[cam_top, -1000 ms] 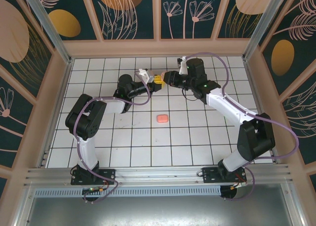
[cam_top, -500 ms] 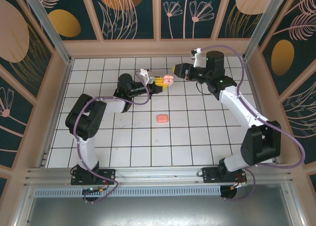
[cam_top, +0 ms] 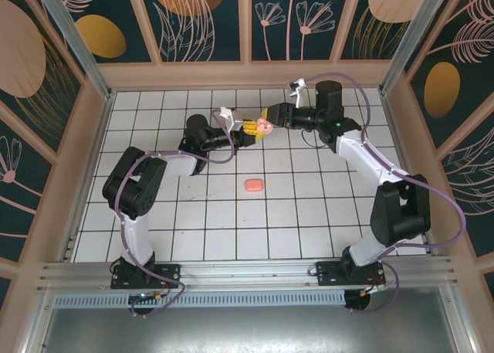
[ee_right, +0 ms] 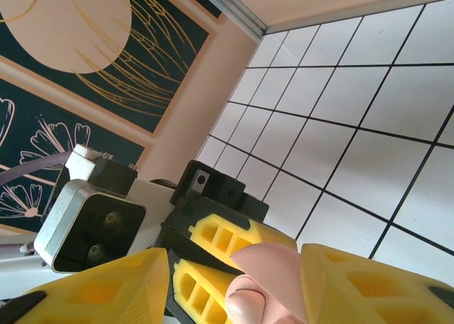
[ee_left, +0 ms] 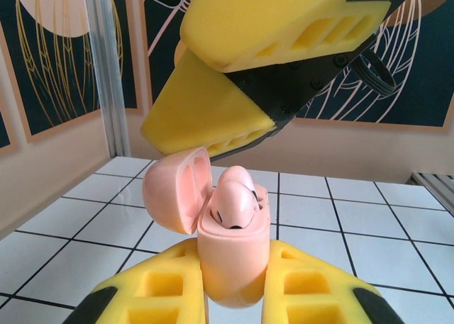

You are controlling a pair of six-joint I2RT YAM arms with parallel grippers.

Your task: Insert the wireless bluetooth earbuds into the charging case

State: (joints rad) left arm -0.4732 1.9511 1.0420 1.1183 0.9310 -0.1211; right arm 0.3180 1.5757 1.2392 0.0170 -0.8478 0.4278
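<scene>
arms [cam_top: 137, 233]: black joints, white links | cables [cam_top: 463, 223]: purple | claws [ee_left: 234, 267]: yellow

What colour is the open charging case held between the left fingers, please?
Pale pink, lid and body alike; the charging case shows best in the left wrist view.

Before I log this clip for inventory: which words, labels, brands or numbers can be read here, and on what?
None can be read.
The pink charging case, the earbud in it, the yellow fingers: no markings visible.
The wall panels: plant drawings only, no lettering.
The coral pod on the tiles: too small to tell.
</scene>
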